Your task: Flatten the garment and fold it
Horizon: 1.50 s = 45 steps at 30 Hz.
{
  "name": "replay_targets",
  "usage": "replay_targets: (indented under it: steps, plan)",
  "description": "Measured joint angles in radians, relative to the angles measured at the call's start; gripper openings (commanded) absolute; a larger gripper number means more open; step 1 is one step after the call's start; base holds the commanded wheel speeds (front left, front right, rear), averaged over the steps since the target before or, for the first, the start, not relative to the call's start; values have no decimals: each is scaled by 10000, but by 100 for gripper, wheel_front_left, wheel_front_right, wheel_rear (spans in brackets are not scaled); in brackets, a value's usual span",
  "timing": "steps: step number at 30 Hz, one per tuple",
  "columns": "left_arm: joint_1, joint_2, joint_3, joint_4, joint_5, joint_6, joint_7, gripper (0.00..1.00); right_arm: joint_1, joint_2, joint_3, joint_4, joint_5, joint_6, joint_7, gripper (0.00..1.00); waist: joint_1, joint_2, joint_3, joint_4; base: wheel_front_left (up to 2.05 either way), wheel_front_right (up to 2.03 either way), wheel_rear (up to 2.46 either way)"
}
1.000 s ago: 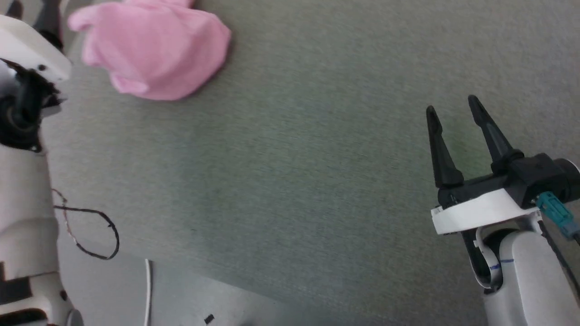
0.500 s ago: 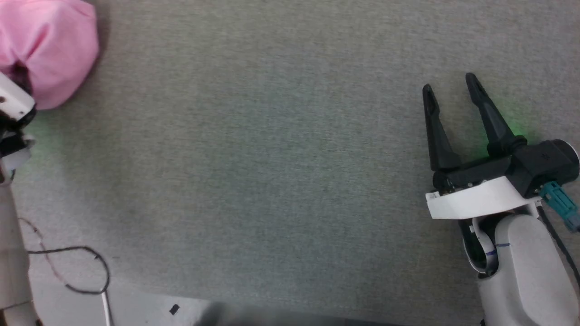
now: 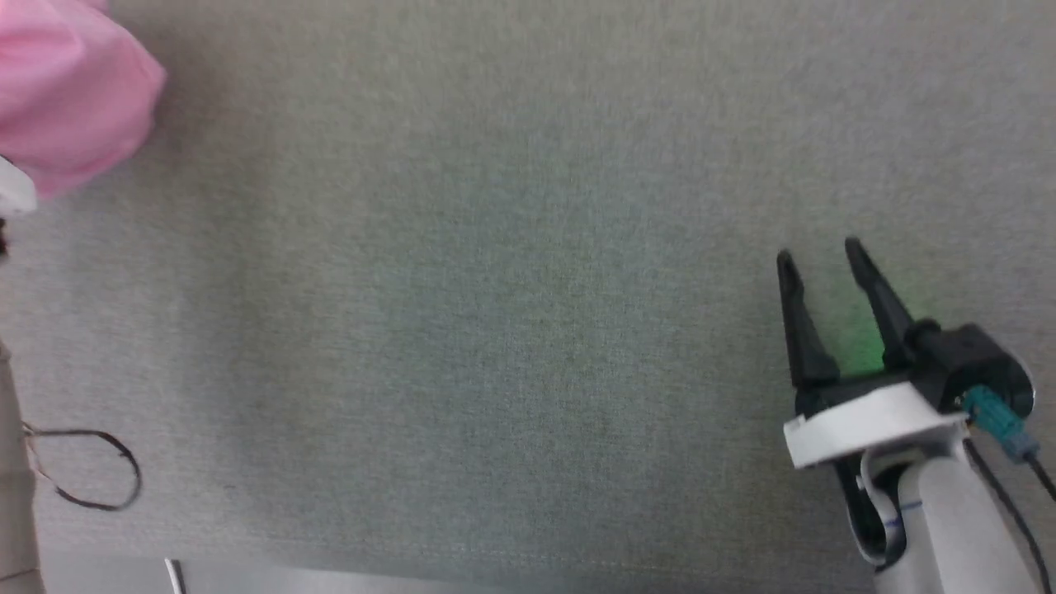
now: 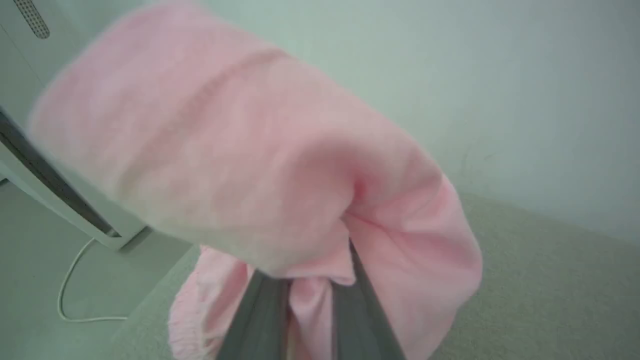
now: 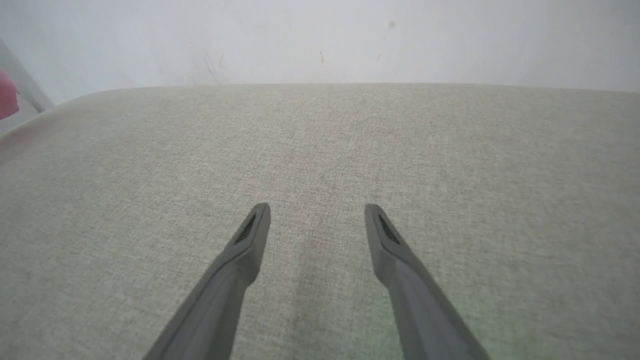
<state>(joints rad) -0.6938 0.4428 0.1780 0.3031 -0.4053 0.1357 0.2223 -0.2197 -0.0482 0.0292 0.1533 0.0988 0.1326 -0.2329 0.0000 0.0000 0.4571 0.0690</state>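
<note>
With the left gripper (image 4: 312, 285) pinched on the bunched pink garment (image 3: 66, 91) at the grey fabric tabletop's (image 3: 511, 330) far left, I'd bring it centre, towards the wide-open, empty right gripper (image 3: 817, 251), before spreading.

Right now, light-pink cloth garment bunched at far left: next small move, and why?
Probably carry the light-pink cloth garment toward the middle of the grey woven surface: the left gripper pinches a fold, the cloth is bunched at the surface's edge, and the open right gripper hovers over bare fabric.
</note>
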Motion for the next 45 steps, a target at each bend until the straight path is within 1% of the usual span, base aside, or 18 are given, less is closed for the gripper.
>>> replay_targets:
  steps: [3, 5, 8, 10, 14, 19, 23, 26, 32, 37, 41, 42, 43, 45]
  plan:
    - [-252, 242, -401, -42, 510, -447, -1262, 0, 342, 0, -65, 153, 102, 0, -59, 100, -1, 0, -714, 55, 0, 0, 0]
    - [-439, 282, -681, -115, 683, -719, -1843, 0, 527, 2, -134, 173, 148, 0, -65, 100, -3, 0, -1211, 96, 0, 0, 0]
    - [-757, 219, -1122, -167, 892, -1007, -2437, 0, 711, 2, -209, 194, 174, 0, -67, 100, -2, 0, -1908, 123, 0, 0, 0]
    - [-945, 98, -1524, -234, 1007, -1225, -2579, 0, 827, 2, -259, 182, 184, 0, -65, 100, -4, 0, -2346, 113, 0, 0, 0]
    - [-1218, -497, -2349, -351, 1030, -1651, -2679, 0, 989, 2, -301, 159, 222, 0, -52, 100, -3, 0, -3098, 4, 0, 0, 0]
    - [-1275, -1569, -3277, -430, 865, -1941, -2637, 0, 1155, 6, -297, 71, 251, 0, 38, 100, -2, 0, -3711, -413, 0, 0, 0]
    - [-1229, -2548, -4017, -65, 395, -2197, -2316, 0, 1275, -2, -288, -17, 253, 0, 128, 100, -2, 0, -3940, -919, 0, 0, 0]
    - [-929, -2978, -4539, 604, 105, -2334, -1795, 0, 1292, -4, -184, -94, 295, 0, 163, 100, -1, 0, -3999, -1357, 0, 0, 0]
    - [75, -3392, -5388, 2727, -399, -2477, -372, 0, 1294, -4, 27, -146, 393, 0, 213, 100, 0, 0, -3939, -2218, 0, 0, 0]
    - [518, -3446, -5814, 4529, -435, -2493, 706, 0, 1273, -6, 178, -159, 476, 0, 209, 100, 0, 0, -3742, -2825, 0, 0, 0]
    - [573, -3492, -5952, 5590, -623, -2491, 1601, 0, 1270, -6, 199, -121, 531, 0, 192, 100, 0, 0, -3508, -3163, 0, 0, 0]
    - [569, -3513, -5975, 5703, -688, -2493, 1745, 29, 1271, -8, 186, -104, 539, 0, 169, 100, 0, 0, -3447, -3208, 0, 0, 0]
    - [540, -3530, -5988, 5739, -740, -2493, 1802, 100, 1274, -8, 163, -79, 539, 0, 153, 100, 0, 0, -3388, -3236, 0, 0, 0]
    - [451, -3565, -5956, 5687, -830, -2495, 1628, 100, 1274, -8, 128, -54, 539, 0, 119, 100, 1, 0, -3302, -3224, 0, 0, 0]
